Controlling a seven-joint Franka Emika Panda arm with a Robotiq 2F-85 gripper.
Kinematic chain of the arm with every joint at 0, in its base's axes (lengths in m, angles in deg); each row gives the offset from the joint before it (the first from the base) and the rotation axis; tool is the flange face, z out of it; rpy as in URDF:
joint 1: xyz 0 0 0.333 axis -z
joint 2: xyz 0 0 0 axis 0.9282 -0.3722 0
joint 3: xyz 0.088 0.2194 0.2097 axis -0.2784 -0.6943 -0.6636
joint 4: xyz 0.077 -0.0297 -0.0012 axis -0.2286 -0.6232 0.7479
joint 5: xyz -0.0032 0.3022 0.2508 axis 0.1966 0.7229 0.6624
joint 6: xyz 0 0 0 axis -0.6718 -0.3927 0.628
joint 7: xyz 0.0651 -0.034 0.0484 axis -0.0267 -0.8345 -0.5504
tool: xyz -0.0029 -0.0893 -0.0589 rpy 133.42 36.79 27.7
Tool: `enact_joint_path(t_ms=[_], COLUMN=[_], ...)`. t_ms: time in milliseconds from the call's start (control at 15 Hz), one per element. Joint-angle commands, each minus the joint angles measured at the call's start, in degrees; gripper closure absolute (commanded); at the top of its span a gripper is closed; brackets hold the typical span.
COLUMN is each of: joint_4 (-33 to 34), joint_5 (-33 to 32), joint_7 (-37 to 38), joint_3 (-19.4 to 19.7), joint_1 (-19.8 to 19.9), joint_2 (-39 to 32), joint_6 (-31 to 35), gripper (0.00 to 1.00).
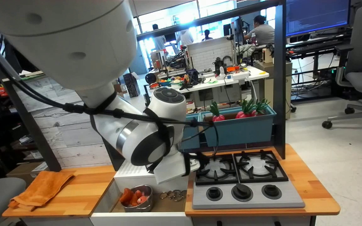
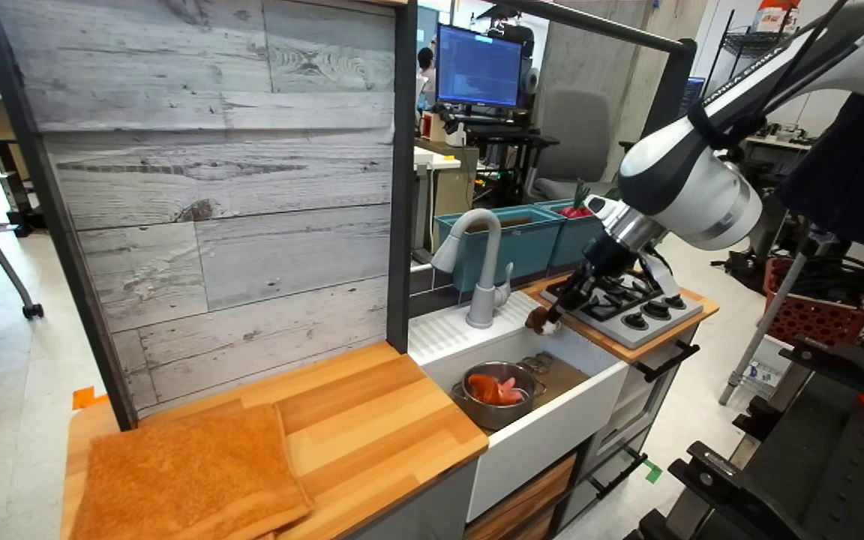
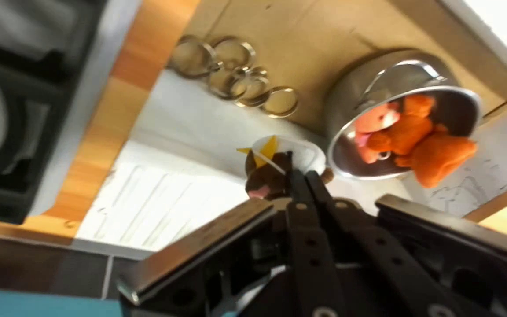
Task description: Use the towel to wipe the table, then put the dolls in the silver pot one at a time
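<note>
My gripper [image 3: 305, 174] is shut on a brown and white doll [image 3: 263, 175] with a yellow bit on its head. In an exterior view this doll hangs from the fingertips beside the stovetop, high over the right end of the sink. The silver pot [image 2: 498, 415] rests on the sink floor, apart from the held doll. Several orange and pink dolls [image 3: 407, 132] lie in it, an orange one poking past the rim. The orange towel [image 2: 192, 472] lies folded on the left end of the wooden table [image 2: 372, 420], and also shows in an exterior view [image 1: 42, 188].
The white sink [image 2: 552, 435] has a raised front wall. Metal rings [image 3: 236, 75] lie on its floor near the pot. A grey faucet [image 2: 484, 277] rises behind it. Right of the sink stands the stovetop [image 1: 247, 194], with blue planters [image 1: 240, 133] behind.
</note>
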Motion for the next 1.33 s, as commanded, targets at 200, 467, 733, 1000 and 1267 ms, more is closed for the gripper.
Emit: enact_joint_path(t_ms=[200, 467, 733, 1000, 1267], joint_4=[-23.75, -31.10, -28.24, -23.27, -17.33], joint_5=[0.00, -4.07, -9.09, -10.92, -10.69], joint_7=[-1.64, 0.81, 10.59, 22.44, 33.57], joint_3=[-4.23, -7.37, -4.77, 2.21, 11.64], joint_1=[2.75, 1.28, -4.80, -12.47, -21.47], joint_2=[7.83, 5.34, 5.08, 7.78, 8.37], joint_6=[6.25, 19.27, 27.63, 33.17, 32.05], gripper=[0.99, 0.99, 0.99, 0.99, 0.99])
